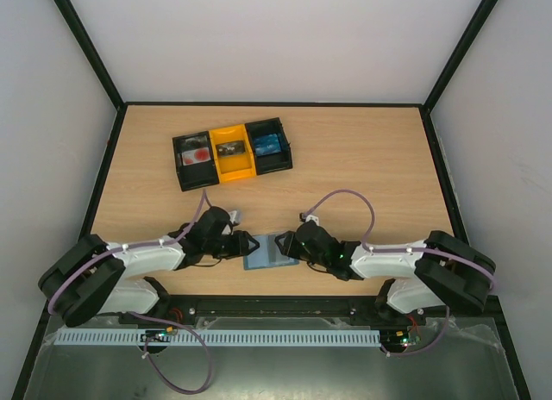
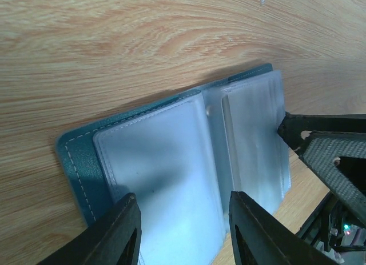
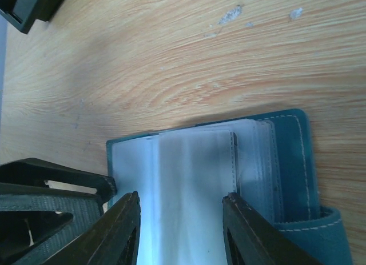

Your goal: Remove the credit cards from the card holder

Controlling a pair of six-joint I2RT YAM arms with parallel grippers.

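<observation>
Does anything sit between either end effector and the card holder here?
Nothing visible does. The card holder lies open, clear sleeves up. The left end effector and right end effector each hang directly over it, jaws apart.

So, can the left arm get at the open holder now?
Probably yes: the left gripper hangs over the holder, jaws apart, nothing between; the right gripper is over the other page.

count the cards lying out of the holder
3, all in the tray: a red-marked card in its left bin, a dark card in the yellow middle, a blue card on the right. Others may hide beneath them or in the holder.
</observation>
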